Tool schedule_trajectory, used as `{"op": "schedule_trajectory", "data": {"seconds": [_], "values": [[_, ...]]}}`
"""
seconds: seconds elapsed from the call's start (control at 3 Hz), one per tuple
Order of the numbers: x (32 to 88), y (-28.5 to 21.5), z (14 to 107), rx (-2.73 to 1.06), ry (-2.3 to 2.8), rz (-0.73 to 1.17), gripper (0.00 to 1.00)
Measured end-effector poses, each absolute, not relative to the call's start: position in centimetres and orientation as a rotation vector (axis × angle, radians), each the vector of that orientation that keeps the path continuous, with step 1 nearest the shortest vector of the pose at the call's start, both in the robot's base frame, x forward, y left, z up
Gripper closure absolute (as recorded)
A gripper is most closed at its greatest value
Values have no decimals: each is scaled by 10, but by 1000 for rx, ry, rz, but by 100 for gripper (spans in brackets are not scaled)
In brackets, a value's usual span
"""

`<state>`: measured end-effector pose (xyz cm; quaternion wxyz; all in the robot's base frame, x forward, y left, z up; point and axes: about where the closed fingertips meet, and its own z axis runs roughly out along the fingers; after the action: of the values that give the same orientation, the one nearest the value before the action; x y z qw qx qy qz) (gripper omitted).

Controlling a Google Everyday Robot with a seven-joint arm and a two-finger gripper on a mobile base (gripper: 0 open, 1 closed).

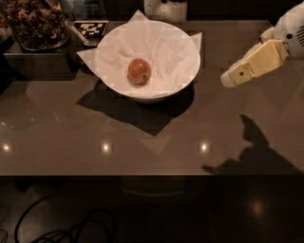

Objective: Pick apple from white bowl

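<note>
A small red-orange apple [139, 70] lies in the middle of the white bowl [183, 78], on a white paper sheet whose corners stick out past the rim. The bowl stands on the dark table towards the back. My gripper [229, 79] comes in from the right edge as a cream-coloured finger pointing left and down. It hangs above the table, to the right of the bowl, apart from the bowl and the apple. It holds nothing that I can see.
A clear container of brown nuts [35, 23] stands on a dark tray at the back left. A black-and-white marker tag [90, 28] lies beside it. A white object [164, 8] stands behind the bowl. The table's front edge [152, 174] runs across below; cables lie on the floor.
</note>
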<state>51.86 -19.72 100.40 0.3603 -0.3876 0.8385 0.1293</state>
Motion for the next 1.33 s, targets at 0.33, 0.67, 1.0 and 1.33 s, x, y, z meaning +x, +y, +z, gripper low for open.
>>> {"op": "schedule_trajectory", "data": {"seconds": [0.33,0.67,1.0,1.33], "values": [[518,-188,1008,-993,2142,374,0],[518,-188,1008,-993,2142,374,0],[523,-179,1003,-963,2084,394,0],[534,-137,994,-1044,1945,524,0]]}}
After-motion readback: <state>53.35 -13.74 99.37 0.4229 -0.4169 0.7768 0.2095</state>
